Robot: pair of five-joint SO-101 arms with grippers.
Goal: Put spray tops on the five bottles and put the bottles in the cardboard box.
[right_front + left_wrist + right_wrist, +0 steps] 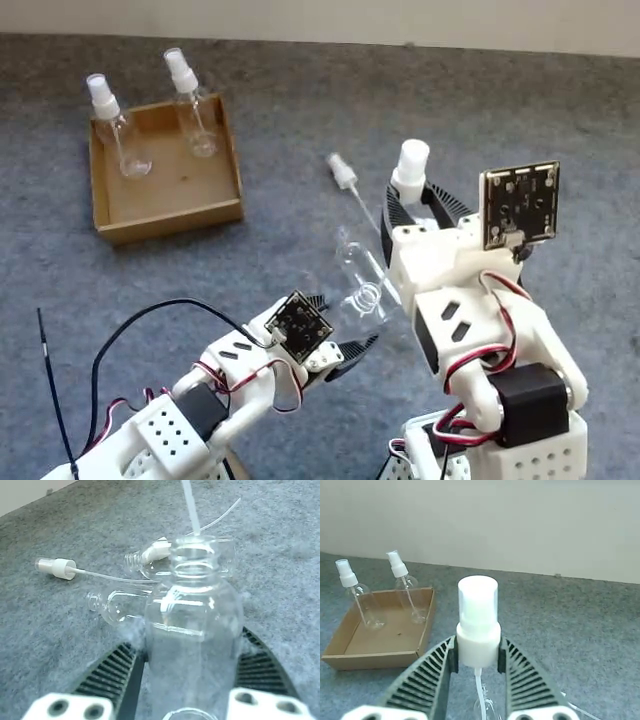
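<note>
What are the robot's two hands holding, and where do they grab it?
The left gripper holds a clear bottle by its body; the right gripper holds a white spray top by its collar.

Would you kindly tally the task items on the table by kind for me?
Cardboard box: 1
Bottles: 5 (2 boxed, 1 in the left gripper, 2 lying)
Spray tops: 5 (2 fitted, 1 in the right gripper, 1 loose, 1 seemingly behind a lying bottle)
Total: 11
</note>
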